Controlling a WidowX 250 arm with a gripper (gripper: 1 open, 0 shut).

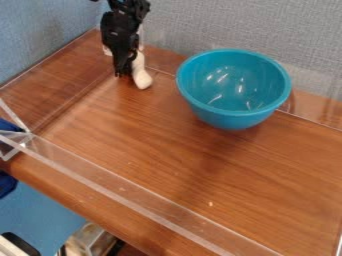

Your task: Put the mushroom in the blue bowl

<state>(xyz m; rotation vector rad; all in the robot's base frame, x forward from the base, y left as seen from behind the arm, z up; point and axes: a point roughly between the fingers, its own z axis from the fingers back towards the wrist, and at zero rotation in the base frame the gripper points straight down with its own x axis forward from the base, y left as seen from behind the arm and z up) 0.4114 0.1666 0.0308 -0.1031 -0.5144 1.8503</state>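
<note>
We see our dark, nearly black robot arm [123, 20], narrow and knobbly; finer details blur.

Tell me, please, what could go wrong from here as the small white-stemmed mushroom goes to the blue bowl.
The dark gripper covers most of the small white-stemmed mushroom, so an insecure grip could go unnoticed and let it slip. The deep, glossy turquoise-blue bowl has a raised rim that a low carry might clip.
</note>
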